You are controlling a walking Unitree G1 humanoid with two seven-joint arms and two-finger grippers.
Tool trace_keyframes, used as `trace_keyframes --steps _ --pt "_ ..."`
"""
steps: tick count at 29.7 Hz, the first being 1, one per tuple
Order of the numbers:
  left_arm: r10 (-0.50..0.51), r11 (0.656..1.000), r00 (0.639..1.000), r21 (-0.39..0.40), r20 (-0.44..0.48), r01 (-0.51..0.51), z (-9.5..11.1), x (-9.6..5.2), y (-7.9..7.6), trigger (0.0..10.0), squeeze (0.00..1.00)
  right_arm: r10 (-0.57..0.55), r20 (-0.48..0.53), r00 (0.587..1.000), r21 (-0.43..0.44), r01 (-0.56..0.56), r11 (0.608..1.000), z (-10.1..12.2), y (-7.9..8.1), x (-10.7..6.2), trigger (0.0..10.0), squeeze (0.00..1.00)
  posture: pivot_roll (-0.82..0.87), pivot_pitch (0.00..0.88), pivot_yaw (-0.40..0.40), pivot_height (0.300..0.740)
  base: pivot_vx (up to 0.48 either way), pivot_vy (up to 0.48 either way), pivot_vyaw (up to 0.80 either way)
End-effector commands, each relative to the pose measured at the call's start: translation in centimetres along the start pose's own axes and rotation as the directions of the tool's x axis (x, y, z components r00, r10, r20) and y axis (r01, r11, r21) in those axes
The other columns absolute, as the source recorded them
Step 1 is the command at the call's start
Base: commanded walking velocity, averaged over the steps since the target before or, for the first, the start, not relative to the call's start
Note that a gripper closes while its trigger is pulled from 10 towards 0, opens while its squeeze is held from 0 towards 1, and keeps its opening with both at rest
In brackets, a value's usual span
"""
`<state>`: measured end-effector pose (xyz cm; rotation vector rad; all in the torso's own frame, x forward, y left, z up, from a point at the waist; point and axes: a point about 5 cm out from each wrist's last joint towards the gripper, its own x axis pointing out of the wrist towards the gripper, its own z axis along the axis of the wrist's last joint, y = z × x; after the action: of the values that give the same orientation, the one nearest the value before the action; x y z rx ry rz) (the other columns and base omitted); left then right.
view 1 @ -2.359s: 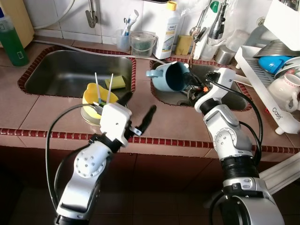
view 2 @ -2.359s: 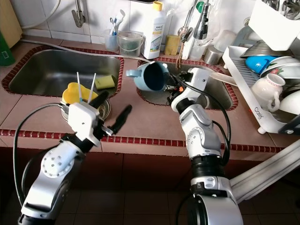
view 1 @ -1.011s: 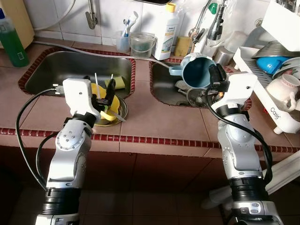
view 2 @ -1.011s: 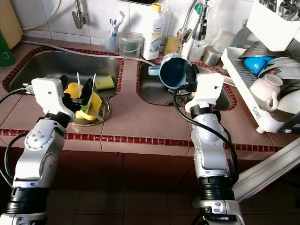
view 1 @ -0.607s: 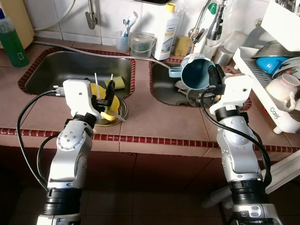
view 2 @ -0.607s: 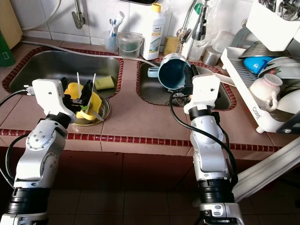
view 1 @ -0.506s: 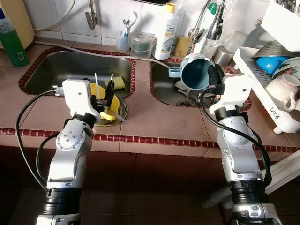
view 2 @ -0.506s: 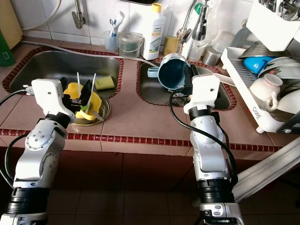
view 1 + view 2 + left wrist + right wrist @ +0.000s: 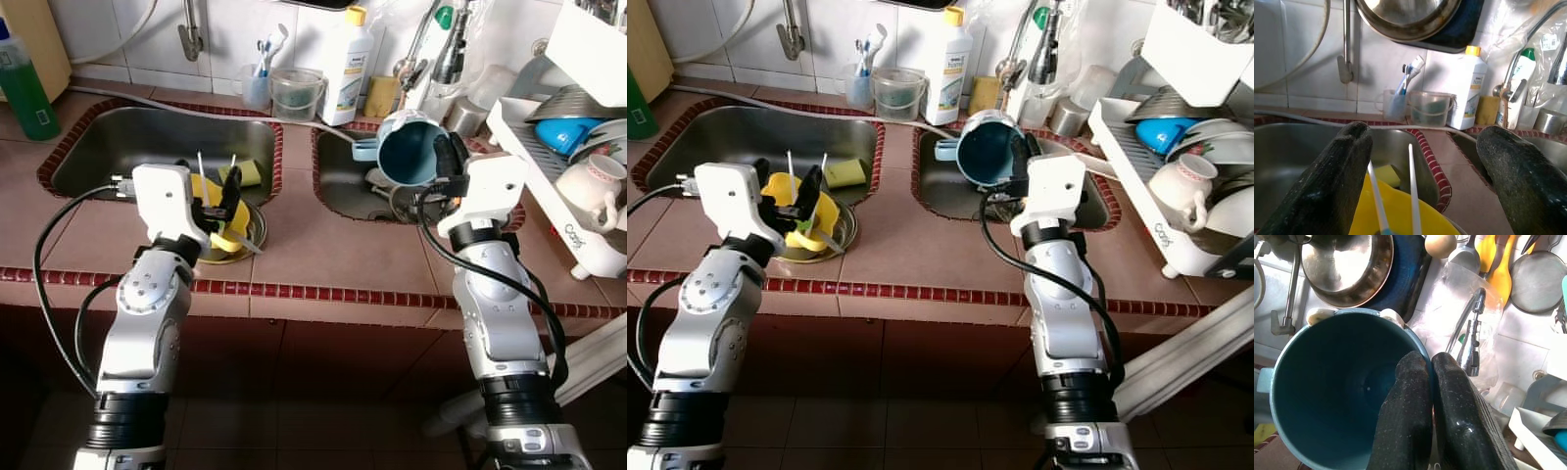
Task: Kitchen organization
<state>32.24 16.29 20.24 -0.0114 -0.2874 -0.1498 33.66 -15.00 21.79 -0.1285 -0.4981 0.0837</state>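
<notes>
The right claw (image 9: 449, 164) pinches the rim of a round blue plastic mug (image 9: 409, 149), one finger inside and one outside, holding it tipped on its side above the right steel sink (image 9: 345, 182). The left claw (image 9: 221, 200) is spread wide around a glossy yellow cup (image 9: 210, 210) with two thin white sticks (image 9: 1412, 190), sitting in a shallow metal dish (image 9: 247, 235) at the left sink's edge on the tiled counter (image 9: 323, 257).
</notes>
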Motion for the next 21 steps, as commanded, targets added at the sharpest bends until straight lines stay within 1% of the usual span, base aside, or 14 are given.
trace_keyframes --steps 1,6,11,18,21 --pt "0.008 1.000 1.000 0.022 0.019 -0.008 0.3 -0.2 0.0 10.0 0.00 -0.015 0.050 0.999 -0.012 0.015 1.000 1.0 -0.4 0.3 10.0 0.00 -0.14 0.051 -0.106 0.740 0.000 0.000 0.00" --pt "0.005 1.000 1.000 0.025 0.015 -0.006 0.2 -0.5 -0.2 10.0 0.00 -0.013 0.049 0.999 0.006 0.013 1.000 1.0 -0.2 -0.1 10.0 0.00 -0.14 0.051 -0.105 0.740 0.000 0.000 0.00" --pt "0.008 1.000 1.000 0.023 0.008 -0.008 0.1 -0.6 -0.2 10.0 0.00 0.000 0.046 0.999 0.033 -0.002 0.999 0.9 0.6 -0.4 10.0 0.00 -0.13 0.044 -0.106 0.740 0.000 0.000 0.00" --pt "0.003 1.000 1.000 0.026 0.008 -0.003 0.1 -0.6 -0.3 10.0 0.00 0.025 0.051 0.998 0.058 -0.028 0.998 1.1 1.6 -0.4 10.0 0.00 -0.13 0.041 -0.109 0.740 0.000 0.000 0.00" --pt "0.001 1.000 1.000 0.028 0.009 -0.002 0.1 -0.7 -0.3 10.0 0.00 0.027 0.050 0.998 0.060 -0.030 0.998 1.1 1.6 -0.4 10.0 0.00 -0.13 0.042 -0.110 0.740 0.000 0.000 0.00"
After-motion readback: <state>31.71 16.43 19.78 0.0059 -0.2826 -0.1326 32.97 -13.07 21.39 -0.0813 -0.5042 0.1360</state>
